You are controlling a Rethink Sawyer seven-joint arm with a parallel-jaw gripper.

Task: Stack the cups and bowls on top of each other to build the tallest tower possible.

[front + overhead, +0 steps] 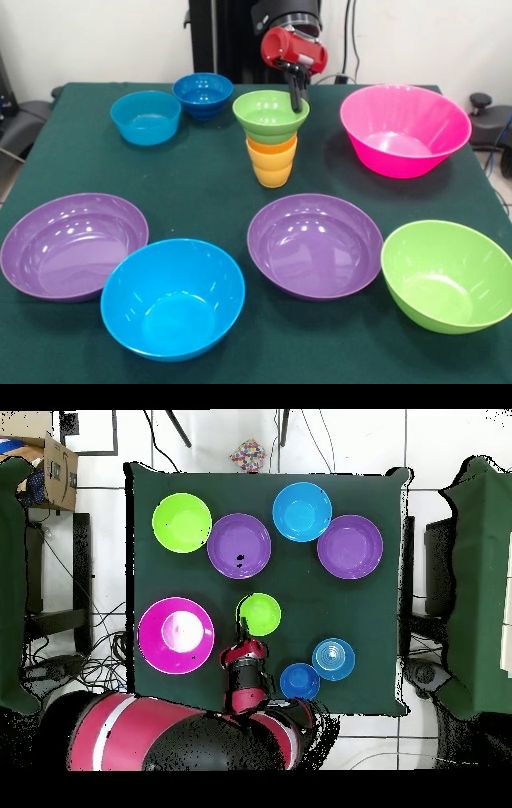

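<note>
The tower stands mid-table: two nested cups (pixel 272 164), orange over yellow-orange, with the small green bowl (pixel 269 116) (pixel 262 614) seated upright on them. My gripper (pixel 298 102) (pixel 241 628) is at that bowl's far right rim in the front view, its dark fingers close together, pinching the rim. In the overhead view the bowl hides the cups. The small light blue bowl (pixel 146 118) (pixel 333 658) and the small dark blue bowl (pixel 203 94) (pixel 299 681) sit side by side apart from the tower.
Large bowls ring the tower on the green cloth (pixel 208 184): pink (pixel 406 128) (pixel 176 635), two purple (pixel 74 244) (pixel 314 244), blue (pixel 172 298) and green (pixel 448 274). A cardboard box (pixel 55 464) sits off the table.
</note>
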